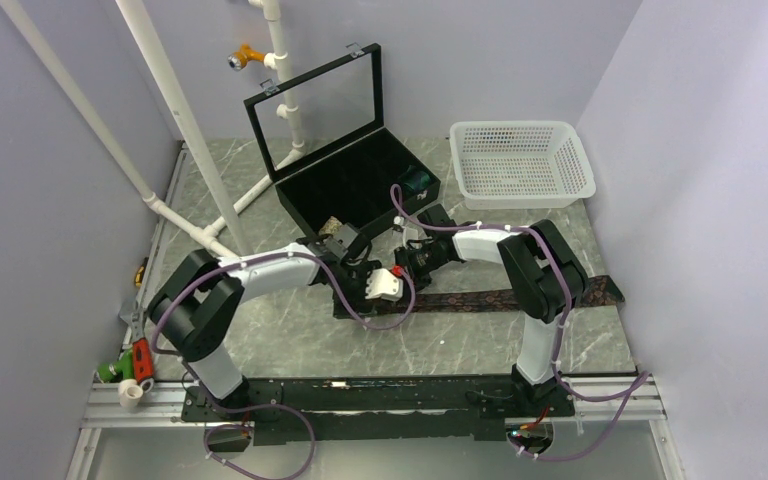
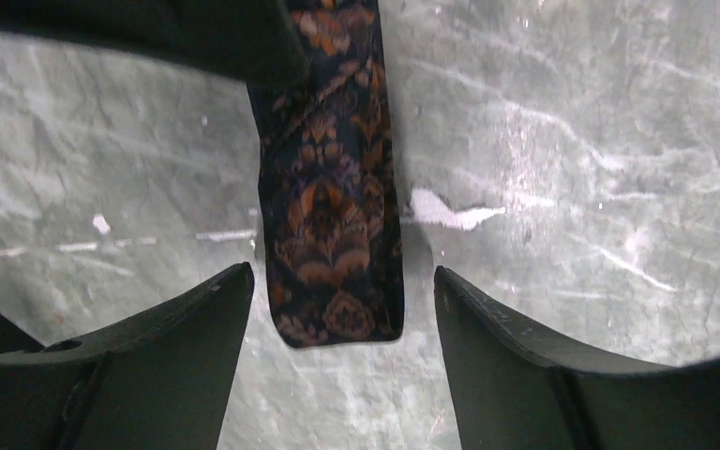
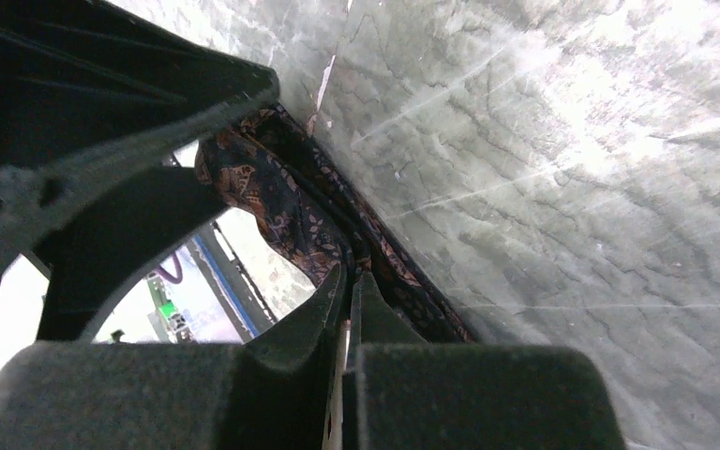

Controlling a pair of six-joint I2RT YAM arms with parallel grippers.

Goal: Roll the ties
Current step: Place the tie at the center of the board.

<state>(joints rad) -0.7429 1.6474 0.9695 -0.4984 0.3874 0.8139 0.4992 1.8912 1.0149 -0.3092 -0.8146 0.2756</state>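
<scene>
Dark tie (image 1: 520,297): lies flat on the table (image 1: 290,340), stretched left to right across the near-middle, wide end by the right edge. Pattern is orange-brown floral on dark ground (image 2: 333,216).

Narrow end: in the left wrist view it lies flat on the marble, its squared tip pointing toward the camera.

Left gripper (image 2: 342,272): jaws spread wide, one to each side of the narrow end, neither touching the cloth. From above, it (image 1: 370,295) sits over the tie's left end.

Right gripper (image 3: 349,281): jaws pressed together, pinching the dark tie (image 3: 277,197) just right of the left gripper (the cloth bunches into a raised fold ahead of the jaws, lifted off the marble there). From above, it (image 1: 412,268) comes in from the right and ends close beside the left gripper.

Teal tie (image 1: 420,182): inside the black case (image 1: 360,180), toward its right end. Rolled or folded? Cannot tell, too small.

Tan tie (image 1: 334,225): also in the case, near its front left corner, partly hidden by the left arm.

Case: lid open and propped upright, behind the grippers. White basket (image 1: 510,126) right of the case, well apart from the dark tie.
</scene>
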